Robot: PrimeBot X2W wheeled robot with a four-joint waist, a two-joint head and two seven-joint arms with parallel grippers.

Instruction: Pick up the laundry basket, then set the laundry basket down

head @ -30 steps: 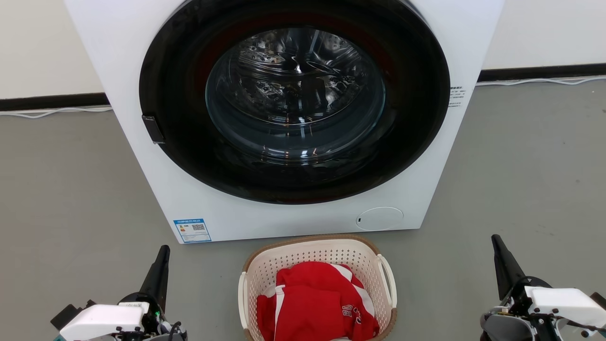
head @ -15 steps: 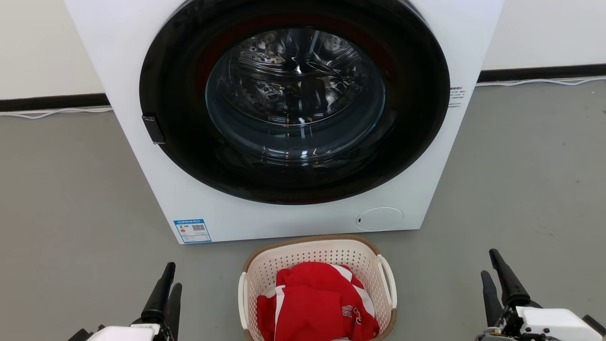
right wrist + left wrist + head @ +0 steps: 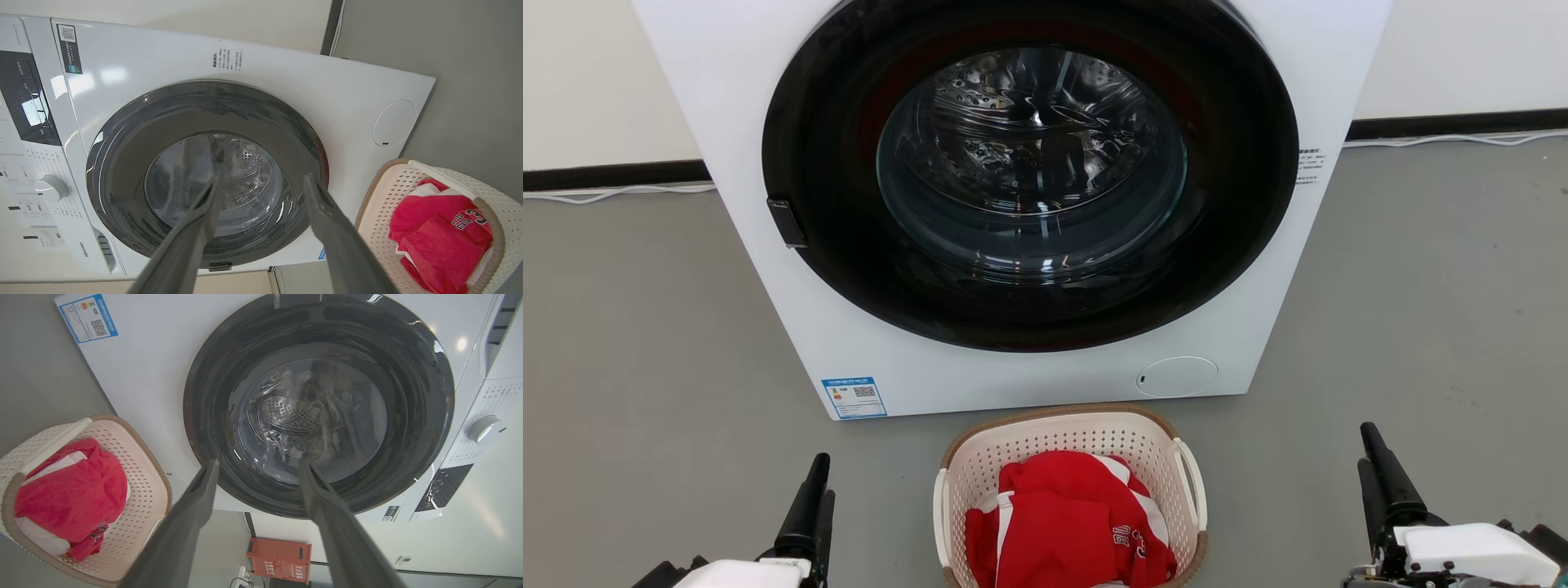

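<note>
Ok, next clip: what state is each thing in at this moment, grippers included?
laundry basket: upright on the floor, loaded, not gripped.
red-and-white garment: bunched up inside the basket.
washing machine door: shut.
left gripper: open, empty, to the basket's left and clear of it.
right gripper: open, empty, to the basket's right and clear of it.

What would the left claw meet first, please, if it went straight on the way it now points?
Probably the washing machine door: the left claw points at its glass, the laundry basket lying off to one side.
</note>
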